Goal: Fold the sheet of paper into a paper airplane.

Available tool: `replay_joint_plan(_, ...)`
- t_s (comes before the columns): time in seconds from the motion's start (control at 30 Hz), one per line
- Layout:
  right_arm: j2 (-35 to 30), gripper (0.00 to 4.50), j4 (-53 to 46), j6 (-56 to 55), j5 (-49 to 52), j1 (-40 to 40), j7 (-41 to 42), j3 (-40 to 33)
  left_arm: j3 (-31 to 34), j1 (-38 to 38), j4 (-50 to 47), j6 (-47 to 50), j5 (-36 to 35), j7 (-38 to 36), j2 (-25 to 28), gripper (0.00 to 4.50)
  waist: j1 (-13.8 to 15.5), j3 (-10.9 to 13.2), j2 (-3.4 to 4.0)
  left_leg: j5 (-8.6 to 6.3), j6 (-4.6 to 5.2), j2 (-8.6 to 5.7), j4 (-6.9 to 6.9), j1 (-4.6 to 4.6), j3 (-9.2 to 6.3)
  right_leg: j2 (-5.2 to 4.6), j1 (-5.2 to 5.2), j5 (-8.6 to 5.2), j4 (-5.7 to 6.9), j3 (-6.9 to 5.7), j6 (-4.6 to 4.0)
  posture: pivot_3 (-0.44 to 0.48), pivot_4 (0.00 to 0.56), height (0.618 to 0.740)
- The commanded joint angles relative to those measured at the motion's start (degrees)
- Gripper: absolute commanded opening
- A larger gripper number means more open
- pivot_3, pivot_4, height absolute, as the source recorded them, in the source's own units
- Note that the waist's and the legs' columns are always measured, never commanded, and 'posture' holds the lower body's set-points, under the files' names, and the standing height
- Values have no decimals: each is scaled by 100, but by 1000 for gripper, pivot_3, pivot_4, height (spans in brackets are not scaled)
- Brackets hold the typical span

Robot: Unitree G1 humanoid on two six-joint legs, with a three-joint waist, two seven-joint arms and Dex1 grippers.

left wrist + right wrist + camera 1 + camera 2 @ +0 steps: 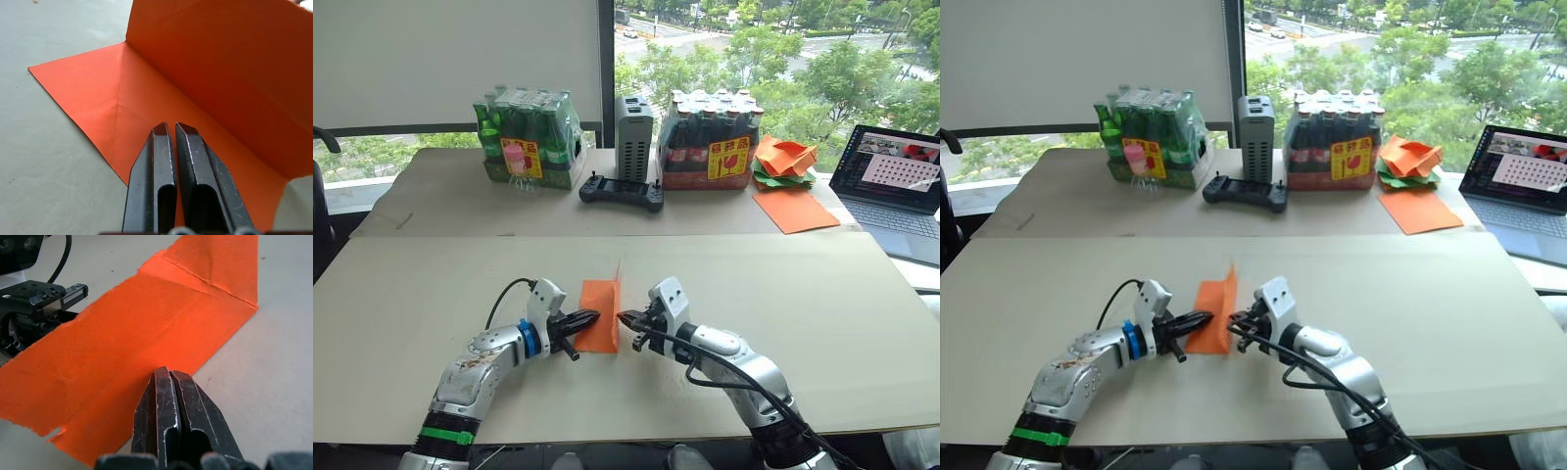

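Note:
The sheet of paper (598, 311) is bright orange and lies in the middle of the near table. Its left half is flat, and its right half stands upright along a lengthwise crease (195, 122). My left gripper (593, 317) is shut, with its tips resting on the flat half (98, 93) close to the crease. From the other side, my right gripper (624, 318) is also shut, its tips touching the outer face of the raised flap (146, 323). The paper airplane is not made yet.
At the back stand a pack of green bottles (529, 137), a grey box (633, 137), a pack of dark bottles (710, 137) and a black controller (622, 192). A heap of crumpled orange and green papers (785, 159), a larger orange sheet (793, 209) and a laptop (896, 186) are at the back right.

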Motion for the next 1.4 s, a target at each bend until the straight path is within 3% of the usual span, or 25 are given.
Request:
replay_joint_plan(0.03, 148, 0, 104, -212, -107, -233, -65, 13, 81, 124, -5, 23, 68, 47, 50, 264, -3, 0, 0, 0, 0, 0, 0, 0, 0, 0, 0, 0, 0, 0, 0, 0, 150, 740)
replay_joint_plan(0.33, 212, 0, 644, -286, -595, -370, -105, 355, 277, 276, -162, 76, 33, 117, 138, 264, -52, -2, 2, 0, 0, 1, -3, 6, 0, 1, 0, 0, 3, 0, 0, 0, 150, 740)
replay_joint_plan(0.7, 294, 0, 930, -283, -844, -492, -99, 494, 1200, 1017, -745, 228, -334, 247, 507, 264, -124, -5, 3, 0, 0, 4, -6, 12, 0, 3, 1, 0, 6, 2, -1, 0, 150, 740)
replay_joint_plan(0.93, 293, 0, 1003, -298, -884, -503, -38, 522, 1818, 1013, -1543, 913, -1362, 485, 354, 264, -98, -6, 1, 0, 0, 3, -5, 9, 0, 1, 2, 0, 5, 1, -1, 0, 150, 740)
replay_joint_plan(1.13, 318, 0, 1032, -326, -924, -510, -13, 495, 1542, 837, -2086, 1258, -1764, 605, 233, 264, -103, -7, 0, 0, 0, 3, -4, 12, 0, 2, 4, 0, 6, 2, -1, 0, 150, 740)
replay_joint_plan(1.4, 393, 0, 1018, -349, -986, -538, -162, 360, 1120, 772, -1548, 1088, -1403, 325, 421, 264, -113, -8, 0, 0, 0, 3, -6, 11, 0, 4, 2, 0, 4, 2, -1, 0, 150, 740)
